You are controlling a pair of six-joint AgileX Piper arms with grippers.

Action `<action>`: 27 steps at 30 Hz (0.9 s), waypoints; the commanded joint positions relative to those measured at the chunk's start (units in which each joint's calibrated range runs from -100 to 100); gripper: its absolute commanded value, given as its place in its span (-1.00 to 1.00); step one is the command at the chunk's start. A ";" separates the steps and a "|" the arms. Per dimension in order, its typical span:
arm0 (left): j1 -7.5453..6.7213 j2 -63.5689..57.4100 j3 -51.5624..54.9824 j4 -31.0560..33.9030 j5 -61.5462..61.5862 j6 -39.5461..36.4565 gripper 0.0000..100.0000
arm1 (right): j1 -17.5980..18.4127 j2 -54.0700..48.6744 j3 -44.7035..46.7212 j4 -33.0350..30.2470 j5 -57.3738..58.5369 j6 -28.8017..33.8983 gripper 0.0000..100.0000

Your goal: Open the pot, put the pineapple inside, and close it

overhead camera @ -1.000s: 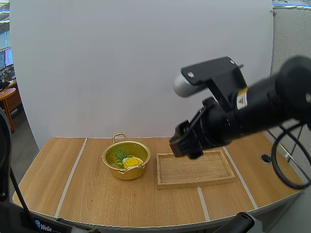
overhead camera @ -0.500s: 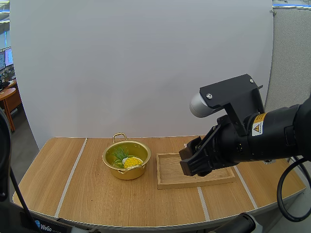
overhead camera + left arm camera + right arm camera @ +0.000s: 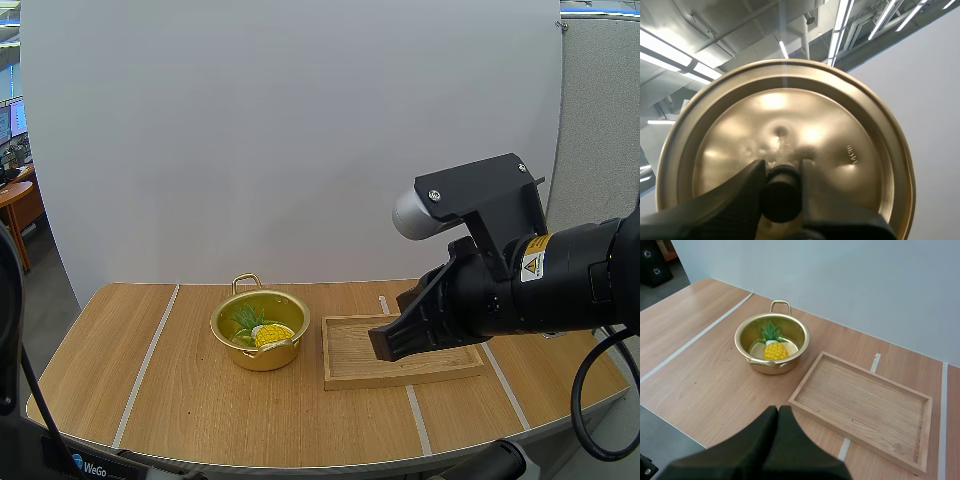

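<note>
A gold pot [image 3: 262, 356] stands uncovered on the table, and a yellow pineapple [image 3: 271, 334] with green leaves lies inside it. The right wrist view looks down on the pot [image 3: 790, 362] and pineapple [image 3: 775, 350]. My right gripper [image 3: 388, 346] hangs over the wooden tray, right of the pot, and its fingers lie together as one dark wedge [image 3: 778, 412] with nothing in them. In the left wrist view my left gripper [image 3: 781, 169] pinches the black knob [image 3: 781, 195] of the gold lid [image 3: 840, 140], held up in the air.
A wooden tray [image 3: 360, 352] lies to the right of the pot and nothing is on it; it shows beside the pot in the right wrist view [image 3: 865, 402]. Pale tape lines cross the tabletop. Bare wood lies left of the pot.
My right gripper has gone from open to shut on nothing and has drawn back to the right and down, over the tray. The pot, the pineapple and the tray have stayed put.
</note>
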 commanded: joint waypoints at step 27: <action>-0.11 -0.93 -0.47 0.29 16.43 -0.55 -1.00 | -0.28 -0.91 -0.14 -1.65 0.00 0.24 -1.00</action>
